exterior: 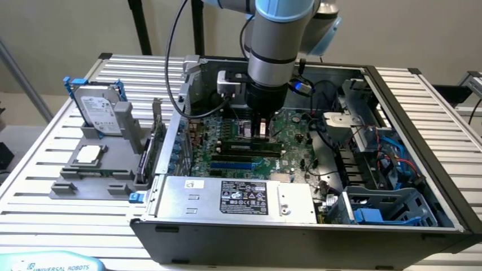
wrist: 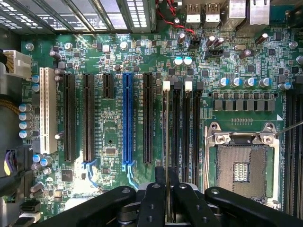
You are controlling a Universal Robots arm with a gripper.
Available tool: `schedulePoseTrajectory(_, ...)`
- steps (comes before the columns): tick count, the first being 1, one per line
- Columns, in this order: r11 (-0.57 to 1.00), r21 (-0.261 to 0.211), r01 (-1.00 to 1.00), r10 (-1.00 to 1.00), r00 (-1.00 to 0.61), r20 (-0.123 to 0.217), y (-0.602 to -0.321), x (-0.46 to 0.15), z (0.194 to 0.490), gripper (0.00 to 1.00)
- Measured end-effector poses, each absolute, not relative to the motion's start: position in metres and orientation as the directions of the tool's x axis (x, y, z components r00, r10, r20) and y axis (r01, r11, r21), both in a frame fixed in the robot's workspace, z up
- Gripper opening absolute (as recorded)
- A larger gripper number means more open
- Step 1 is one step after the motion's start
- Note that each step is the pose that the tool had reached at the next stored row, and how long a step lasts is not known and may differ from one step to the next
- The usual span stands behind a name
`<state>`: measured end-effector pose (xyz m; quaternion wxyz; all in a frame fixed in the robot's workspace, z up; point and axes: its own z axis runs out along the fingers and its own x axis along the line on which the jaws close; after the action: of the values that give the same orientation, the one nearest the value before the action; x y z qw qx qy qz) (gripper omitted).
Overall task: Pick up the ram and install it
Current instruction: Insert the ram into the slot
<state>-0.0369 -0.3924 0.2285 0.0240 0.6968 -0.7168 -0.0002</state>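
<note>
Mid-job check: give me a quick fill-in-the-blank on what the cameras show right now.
1. The gripper is ____ on the ram.
2. The hard drive stands in a ____ frame outside the computer case.
3. The ram is over the green ____.
Missing: shut; blue; motherboard.

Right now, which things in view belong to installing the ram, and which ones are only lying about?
Belong to the job:
- the ram, held edge-on in the gripper
- black memory slots below it

Just lying about:
- hard drive
- power supply
- blue slot
- processor socket
</note>
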Motion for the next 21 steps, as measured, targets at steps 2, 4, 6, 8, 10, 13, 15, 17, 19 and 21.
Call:
schedulePoseTrajectory(2, 0.029, 0.034, -0.999, -0.999, -0.028, 0.034, -0.3924, -0.037, 0.2281, 0.13)
schedulePoseTrajectory(4, 0.029, 0.034, -0.999, -0.999, -0.028, 0.034, -0.3924, -0.0371, 0.2278, 0.13)
schedulePoseTrajectory(6, 0.029, 0.034, -0.999, -0.999, -0.028, 0.034, -0.3924, -0.0374, 0.2273, 0.13)
schedulePoseTrajectory(8, 0.029, 0.034, -0.999, -0.999, -0.028, 0.034, -0.3924, -0.0374, 0.2268, 0.13)
schedulePoseTrajectory(10, 0.029, 0.034, -0.999, -0.999, -0.028, 0.034, -0.3924, -0.0375, 0.2265, 0.13)
schedulePoseTrajectory(13, 0.029, 0.034, -0.999, -0.999, -0.028, 0.034, -0.3924, -0.0376, 0.226, 0.13)
schedulePoseTrajectory(15, 0.029, 0.034, -0.999, -0.999, -0.028, 0.034, -0.3924, -0.0377, 0.2259, 0.13)
schedulePoseTrajectory(17, 0.029, 0.034, -0.999, -0.999, -0.028, 0.034, -0.3924, -0.0377, 0.2259, 0.13)
schedulePoseTrajectory(19, 0.029, 0.034, -0.999, -0.999, -0.028, 0.034, -0.3922, -0.0378, 0.2258, 0.13)
schedulePoseTrajectory(21, 0.029, 0.034, -0.999, -0.999, -0.028, 0.034, -0.3918, -0.0378, 0.2259, 0.13)
